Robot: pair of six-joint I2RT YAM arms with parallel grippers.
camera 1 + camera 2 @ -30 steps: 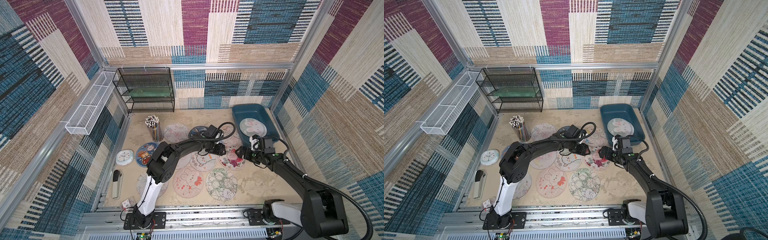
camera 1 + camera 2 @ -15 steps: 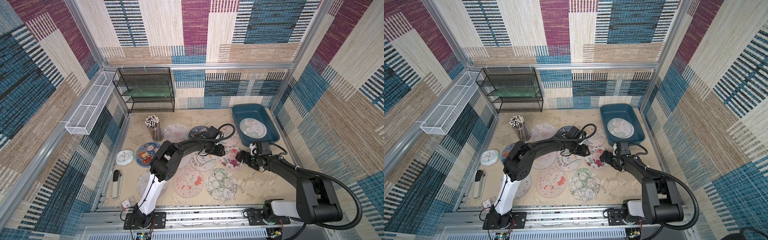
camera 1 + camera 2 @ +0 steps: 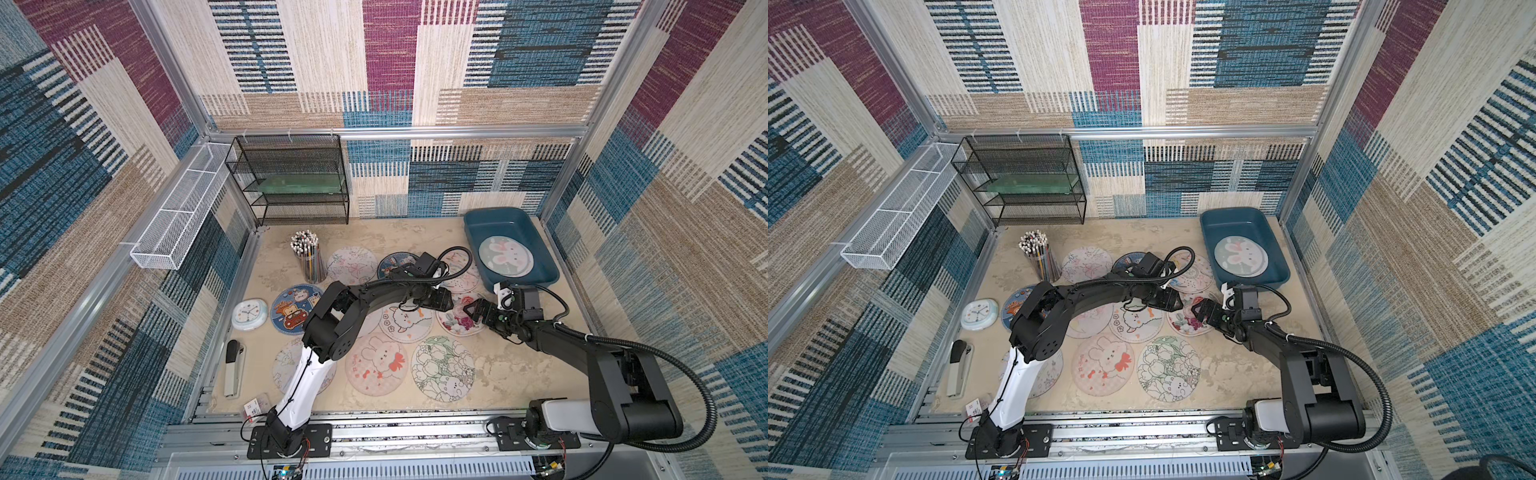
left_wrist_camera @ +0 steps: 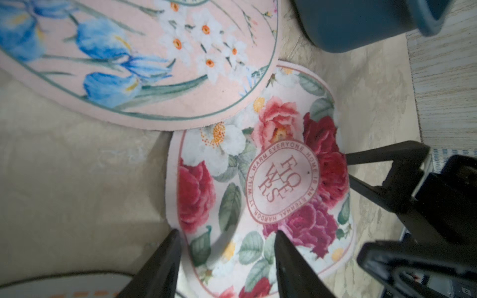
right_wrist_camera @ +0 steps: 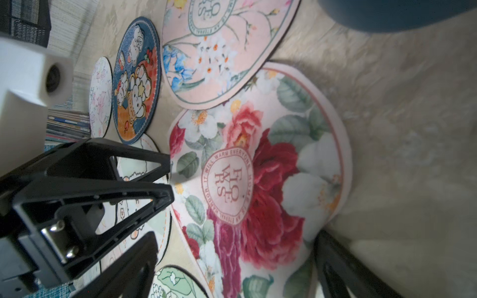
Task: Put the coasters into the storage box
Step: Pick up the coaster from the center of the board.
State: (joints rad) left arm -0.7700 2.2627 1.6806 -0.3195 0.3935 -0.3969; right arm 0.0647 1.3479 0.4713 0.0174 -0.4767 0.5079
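White wire basket (image 3: 174,216): upper left, fixed on side wall. Black mesh rack (image 3: 291,178): upper centre-left, against back wall.

Worktop (image 3: 511,374), L to R:
- Stapler (image 3: 233,368), lower left, near worktop's L edge.
- Round white clock (image 3: 249,314), just above stapler.
- Pencil cup (image 3: 309,259), upper left of worktop, upright.
- Coasters: approx. ten lie flat on worktop, centre of frame, several overlapping. Dark blue car-print coaster (image 3: 296,308) just R of clock. Bunny coaster w/ red bow (image 3: 376,365) lower centre; line-drawn flower coaster (image 3: 442,368) just R of it. Sheep coaster (image 3: 405,322) above those. Rose coaster (image 3: 459,320) R of sheep; its upper edge is tucked under pink iris coaster (image 4: 144,59).
- Left gripper (image 3: 452,300): low at rose coaster's L edge. Left wrist view: fingers apart, one finger (image 4: 160,268) over bare worktop beside the edge, other over the print; nothing clamped. Contact w/ coaster: cannot tell.
- Right gripper (image 3: 468,311): low over rose coaster's R side, facing left gripper. Right wrist view: fingers wide apart, spanning the coaster's width; nothing held.
- Storage box (image 3: 482,226): upper right of worktop, in back corner. One pale bunny coaster (image 3: 505,256) lies flat inside, toward its near end.
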